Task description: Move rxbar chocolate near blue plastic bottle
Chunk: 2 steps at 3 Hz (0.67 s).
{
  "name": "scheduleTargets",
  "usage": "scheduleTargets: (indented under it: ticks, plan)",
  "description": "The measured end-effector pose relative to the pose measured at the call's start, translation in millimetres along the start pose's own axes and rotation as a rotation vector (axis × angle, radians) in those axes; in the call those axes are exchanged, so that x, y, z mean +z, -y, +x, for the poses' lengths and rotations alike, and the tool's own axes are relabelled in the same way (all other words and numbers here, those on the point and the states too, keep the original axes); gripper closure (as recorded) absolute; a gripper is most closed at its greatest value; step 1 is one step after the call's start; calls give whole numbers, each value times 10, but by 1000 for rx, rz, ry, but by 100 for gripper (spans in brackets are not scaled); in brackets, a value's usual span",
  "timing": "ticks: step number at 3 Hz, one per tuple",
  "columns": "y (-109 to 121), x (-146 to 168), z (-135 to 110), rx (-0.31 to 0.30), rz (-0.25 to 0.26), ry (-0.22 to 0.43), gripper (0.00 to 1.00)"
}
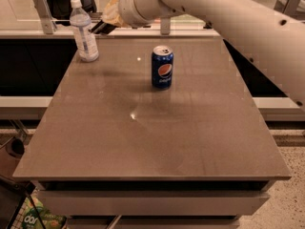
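Note:
The blue plastic bottle [83,32], clear with a white cap and a pale label, stands upright at the table's far left corner. My gripper [106,23] is at the far edge, just right of the bottle and above the table, largely hidden behind the white wrist. A dark flat end, the rxbar chocolate [101,28], sticks out of it toward the bottle, held off the table. The bar's end is a short way from the bottle's side and does not touch it.
A dark blue Pepsi can [162,67] stands upright on the brown table [152,132], right of the bottle and nearer the camera. My white arm [228,18] crosses the top right. A counter with metal posts [43,13] runs behind the table.

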<state>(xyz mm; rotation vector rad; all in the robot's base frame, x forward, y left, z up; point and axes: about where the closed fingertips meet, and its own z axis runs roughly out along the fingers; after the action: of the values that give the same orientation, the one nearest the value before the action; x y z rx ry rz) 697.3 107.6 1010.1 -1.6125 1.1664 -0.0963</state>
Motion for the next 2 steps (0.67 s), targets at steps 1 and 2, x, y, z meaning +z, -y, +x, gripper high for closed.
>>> scheduleTargets:
  ticks: [1, 2]
  plan:
    - [-11, 11, -15, -1, -3, 2, 59]
    - [-19, 22, -29, -2, -5, 4, 37]
